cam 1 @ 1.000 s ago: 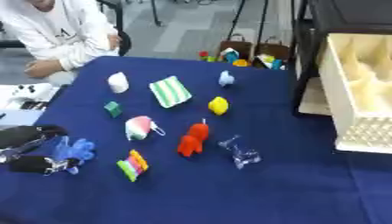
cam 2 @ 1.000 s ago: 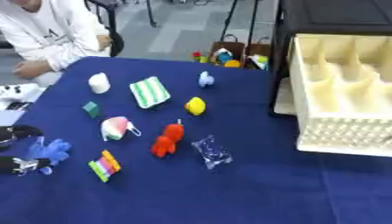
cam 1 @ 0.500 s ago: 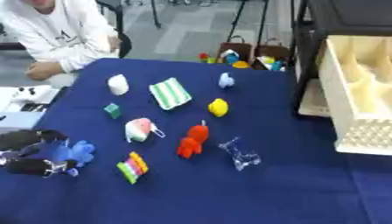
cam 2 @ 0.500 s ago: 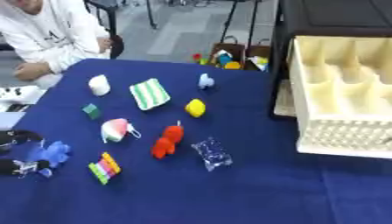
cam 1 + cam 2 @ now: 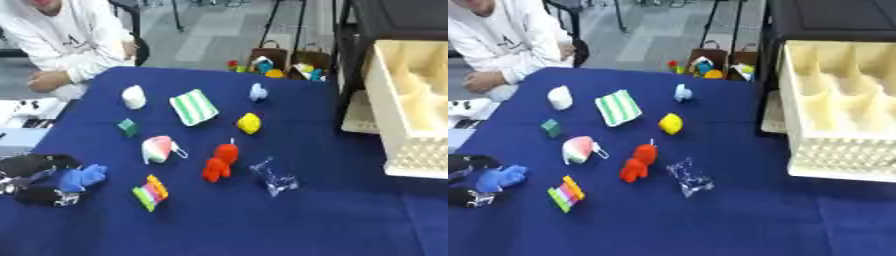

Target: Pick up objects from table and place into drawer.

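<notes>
- The left robot hand (image 5: 33, 180) is cut off by the left edge of the view; its black fingers curl around a blue soft toy (image 5: 80, 177) at the near-left part of the desk (image 5: 262, 220), which is covered in dark blue cloth.
- The right robot hand shows in neither view.
- The cream plastic drawer with inner dividers (image 5: 842, 112) stands open at the right, cut off by the right edge. Its compartments look pale; whether anything lies in them cannot be made out.
- A clear crumpled plastic packet (image 5: 274, 176) is hard to read against the cloth, and its contents cannot be told.
- A red soft figure (image 5: 220, 162) lies just left of that packet.
- A rainbow-striped flat block (image 5: 150, 192) lies near the blue toy, apart from it.
- A pink, white and green rounded object with a thin loop (image 5: 159, 148) sits left of the red figure.
- A small green cube (image 5: 129, 127), a white rounded lump (image 5: 134, 96), a green-and-white striped pouch (image 5: 194, 106), a yellow lemon-like object (image 5: 249, 123) and a pale blue small figure (image 5: 258, 92) lie farther back, each apart from the others.
- Beyond the far edge, brown bags on the floor (image 5: 286, 57) hold bright items too small to identify.
</notes>
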`<state>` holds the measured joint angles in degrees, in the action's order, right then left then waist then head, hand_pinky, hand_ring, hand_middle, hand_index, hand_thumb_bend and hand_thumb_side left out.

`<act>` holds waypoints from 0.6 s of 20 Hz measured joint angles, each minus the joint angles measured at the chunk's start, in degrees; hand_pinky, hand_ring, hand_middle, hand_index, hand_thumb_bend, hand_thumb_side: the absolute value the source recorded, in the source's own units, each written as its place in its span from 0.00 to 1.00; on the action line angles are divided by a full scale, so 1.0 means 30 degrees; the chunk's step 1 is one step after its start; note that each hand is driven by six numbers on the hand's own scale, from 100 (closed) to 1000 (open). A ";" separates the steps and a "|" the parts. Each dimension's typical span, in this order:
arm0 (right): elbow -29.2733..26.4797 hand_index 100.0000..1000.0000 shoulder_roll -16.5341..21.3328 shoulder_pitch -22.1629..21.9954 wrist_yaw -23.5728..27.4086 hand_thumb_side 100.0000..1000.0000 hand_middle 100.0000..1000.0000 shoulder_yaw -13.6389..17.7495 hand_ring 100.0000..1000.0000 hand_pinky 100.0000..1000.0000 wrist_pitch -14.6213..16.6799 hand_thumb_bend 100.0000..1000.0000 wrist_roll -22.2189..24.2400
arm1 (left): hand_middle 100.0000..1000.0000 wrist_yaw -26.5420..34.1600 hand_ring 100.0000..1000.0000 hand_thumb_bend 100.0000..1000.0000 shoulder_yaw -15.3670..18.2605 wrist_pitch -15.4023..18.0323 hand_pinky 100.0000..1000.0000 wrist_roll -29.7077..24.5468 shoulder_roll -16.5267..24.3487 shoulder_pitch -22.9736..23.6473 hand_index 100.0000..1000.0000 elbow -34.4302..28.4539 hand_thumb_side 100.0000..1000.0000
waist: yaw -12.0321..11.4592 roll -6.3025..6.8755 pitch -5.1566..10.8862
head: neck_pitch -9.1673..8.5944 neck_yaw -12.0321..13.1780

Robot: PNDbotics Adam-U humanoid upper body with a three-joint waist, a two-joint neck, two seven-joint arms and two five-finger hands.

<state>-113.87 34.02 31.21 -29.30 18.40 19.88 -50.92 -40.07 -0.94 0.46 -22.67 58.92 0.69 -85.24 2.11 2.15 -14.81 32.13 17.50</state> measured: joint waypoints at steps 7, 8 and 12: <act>0.0000 0.69 -0.0171 -0.0202 0.0001 0.66 0.71 0.0119 0.73 0.68 0.0000 0.00 0.0000 | 0.83 -0.0800 0.89 0.36 -0.0112 -0.0030 0.76 0.0654 -0.0052 -0.0437 0.95 0.0096 0.79 | 0.0044 0.0006 -0.0022 | -0.0002 0.0133; 0.0000 0.69 -0.0173 -0.0259 0.0001 0.66 0.71 0.0141 0.73 0.68 -0.0003 0.00 -0.0001 | 0.81 -0.0948 0.87 0.34 -0.0113 -0.0087 0.75 0.0844 -0.0066 -0.0443 0.93 0.0096 0.76 | 0.0058 0.0006 -0.0022 | -0.0002 0.0147; 0.0000 0.69 -0.0176 -0.0404 0.0000 0.66 0.70 0.0354 0.73 0.68 -0.0043 0.00 -0.0029 | 0.74 -0.1644 0.79 0.35 -0.0124 -0.0348 0.68 0.1622 -0.0078 -0.0553 0.86 0.0086 0.69 | 0.0098 0.0009 -0.0022 | -0.0002 0.0170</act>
<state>-113.87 33.49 30.00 -29.30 19.46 19.75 -51.01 -45.00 -1.31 -0.59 -17.80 58.69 -0.97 -84.98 2.40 2.17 -14.87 32.12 18.01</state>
